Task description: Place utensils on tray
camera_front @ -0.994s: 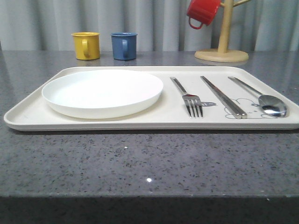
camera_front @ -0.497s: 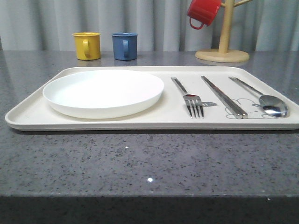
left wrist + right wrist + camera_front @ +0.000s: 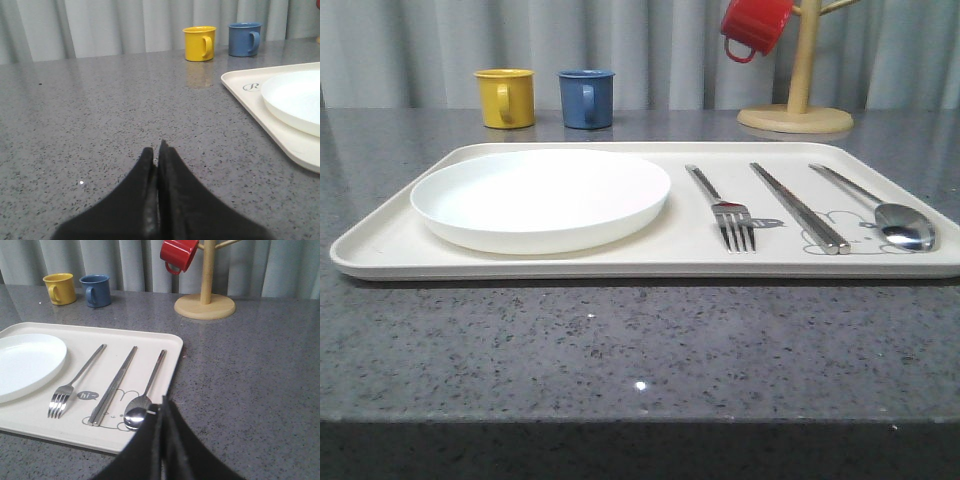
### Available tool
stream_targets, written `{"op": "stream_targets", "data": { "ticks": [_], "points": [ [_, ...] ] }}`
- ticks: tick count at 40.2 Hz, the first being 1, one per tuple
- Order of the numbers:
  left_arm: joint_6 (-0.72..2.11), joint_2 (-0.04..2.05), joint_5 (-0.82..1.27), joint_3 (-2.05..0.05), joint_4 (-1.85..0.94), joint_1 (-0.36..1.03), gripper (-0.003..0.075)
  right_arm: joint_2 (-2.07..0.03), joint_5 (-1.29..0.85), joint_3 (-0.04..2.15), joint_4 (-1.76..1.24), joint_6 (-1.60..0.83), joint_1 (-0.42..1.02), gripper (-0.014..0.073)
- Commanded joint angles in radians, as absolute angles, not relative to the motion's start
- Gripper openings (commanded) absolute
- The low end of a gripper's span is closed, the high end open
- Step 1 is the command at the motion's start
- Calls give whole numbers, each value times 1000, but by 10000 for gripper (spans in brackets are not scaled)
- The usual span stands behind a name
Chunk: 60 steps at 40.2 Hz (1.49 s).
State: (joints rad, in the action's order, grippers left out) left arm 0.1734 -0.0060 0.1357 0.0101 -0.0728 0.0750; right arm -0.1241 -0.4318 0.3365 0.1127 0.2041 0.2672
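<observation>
The cream tray (image 3: 390, 240) lies across the grey table. On it, from left to right, rest a round white plate (image 3: 540, 198), a fork (image 3: 722, 208), a pair of chopsticks (image 3: 798, 206) and a spoon (image 3: 880, 210). My left gripper (image 3: 157, 150) is shut with nothing in it, low over bare table to the left of the tray (image 3: 240, 85) and plate (image 3: 295, 97). My right gripper (image 3: 162, 405) is shut and empty, near the tray's (image 3: 170, 340) right front corner, just in front of the spoon (image 3: 145, 395). The fork (image 3: 75, 382) and chopsticks (image 3: 114, 385) lie beside it.
A yellow cup (image 3: 505, 97) and a blue cup (image 3: 586, 98) stand behind the tray. At the back right a wooden mug tree (image 3: 798, 90) holds a red cup (image 3: 753, 25). Grey curtains close off the back. Open countertop lies in front of the tray.
</observation>
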Motion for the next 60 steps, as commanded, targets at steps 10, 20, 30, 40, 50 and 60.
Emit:
{"op": "stream_targets", "data": {
  "ticks": [10, 20, 30, 40, 50, 60],
  "points": [
    [171, -29, 63, 6, -86, 73, -18, -134, -356, 363, 130, 194, 265, -69],
    [171, -29, 63, 6, -86, 73, -18, -134, -356, 363, 130, 194, 265, -69],
    [171, -29, 63, 6, -86, 73, -18, -134, -356, 363, 130, 194, 265, -69],
    [171, -29, 63, 6, -86, 73, -18, -116, -231, 248, 54, 89, 191, -69],
    [171, -29, 62, 6, -86, 73, -18, -16, -82, 22, -106, 13, 21, -69],
    [171, -29, 62, 6, -86, 73, -18, 27, -146, -27, -109, 7, -16, -69]
  ]
}}
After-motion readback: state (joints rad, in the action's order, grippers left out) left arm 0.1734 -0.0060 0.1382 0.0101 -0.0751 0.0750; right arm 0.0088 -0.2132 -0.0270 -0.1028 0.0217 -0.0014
